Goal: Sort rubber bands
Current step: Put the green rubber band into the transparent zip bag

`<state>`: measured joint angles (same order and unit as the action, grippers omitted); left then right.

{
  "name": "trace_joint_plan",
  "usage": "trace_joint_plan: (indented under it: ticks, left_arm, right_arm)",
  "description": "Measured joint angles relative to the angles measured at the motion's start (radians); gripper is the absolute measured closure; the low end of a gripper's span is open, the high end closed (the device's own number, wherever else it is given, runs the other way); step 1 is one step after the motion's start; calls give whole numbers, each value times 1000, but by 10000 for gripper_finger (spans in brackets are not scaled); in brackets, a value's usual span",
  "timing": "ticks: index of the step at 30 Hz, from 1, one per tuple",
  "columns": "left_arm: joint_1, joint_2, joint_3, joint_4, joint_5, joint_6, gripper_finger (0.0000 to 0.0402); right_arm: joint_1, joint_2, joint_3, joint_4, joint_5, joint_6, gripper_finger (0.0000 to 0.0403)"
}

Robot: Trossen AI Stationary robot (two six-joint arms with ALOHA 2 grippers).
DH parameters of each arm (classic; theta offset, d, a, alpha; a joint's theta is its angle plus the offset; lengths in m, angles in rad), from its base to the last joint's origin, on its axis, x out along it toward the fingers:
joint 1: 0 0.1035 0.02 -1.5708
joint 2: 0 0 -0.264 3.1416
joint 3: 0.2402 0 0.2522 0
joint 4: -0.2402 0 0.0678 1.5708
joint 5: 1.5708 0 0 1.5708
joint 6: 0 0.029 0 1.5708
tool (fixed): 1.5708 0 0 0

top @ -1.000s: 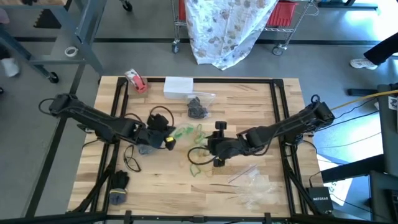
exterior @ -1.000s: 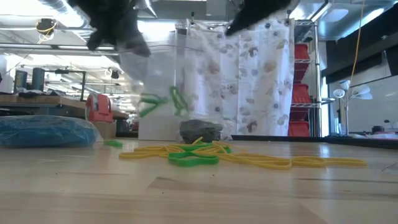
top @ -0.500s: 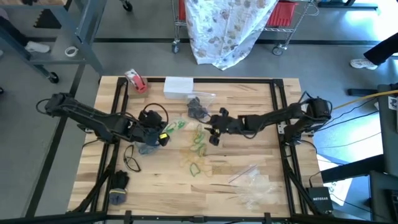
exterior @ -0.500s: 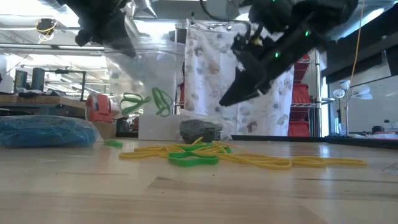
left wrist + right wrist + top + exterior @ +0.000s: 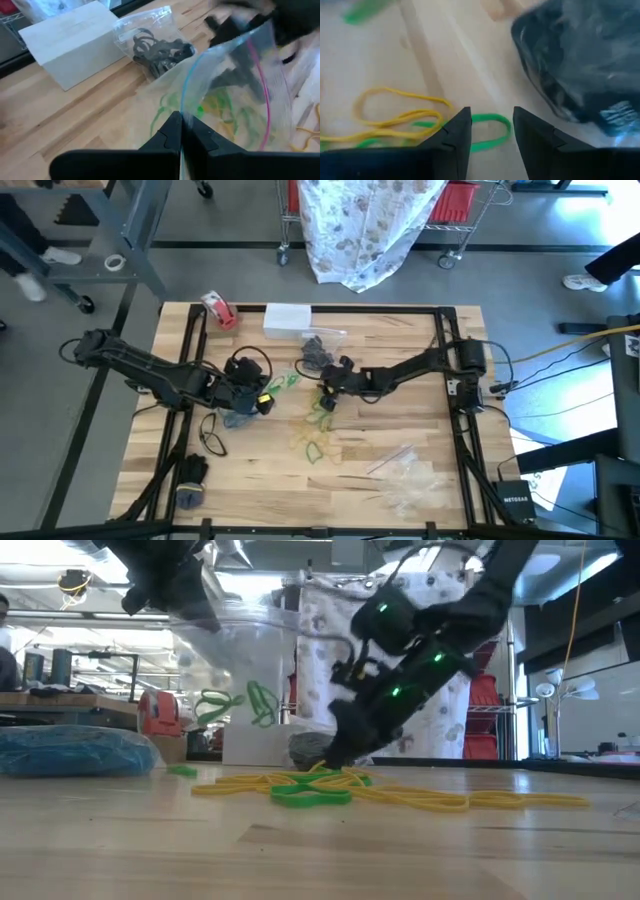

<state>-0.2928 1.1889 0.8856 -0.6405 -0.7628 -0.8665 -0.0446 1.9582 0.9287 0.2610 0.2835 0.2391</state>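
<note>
Right gripper (image 5: 487, 132) hovered parted over thin floppy green rubber band (image 5: 487, 134) | left gripper (image 5: 181, 131) pinched clear plastic bag (image 5: 235, 95) | light, limp; I'd pinch one strand.

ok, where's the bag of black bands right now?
High view: the bag of black bands lies at the table's far middle, just in front of the white box, beside the right gripper.

Right gripper (image 5: 491, 131) fingers parted over green rubber band (image 5: 487, 132), yellow bands (image 5: 395, 120) alongside, bagged black bands (image 5: 580, 65) near
</note>
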Motion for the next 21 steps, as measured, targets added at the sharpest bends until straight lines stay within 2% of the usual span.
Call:
trace_joint_plan:
  ticks: [6,13,21]
  left_arm:
    - [0,0,1,1,0,-1,402]
    - [-1,0,1,2,0,-1,402]
    - [-2,0,-1,4,0,-2,402]
  right_arm:
    - [-6,39,94,-177,12,27,285]
    - [-6,9,110,-258,-15,-18,393]
    - [69,-96,113,-360,20,-11,399]
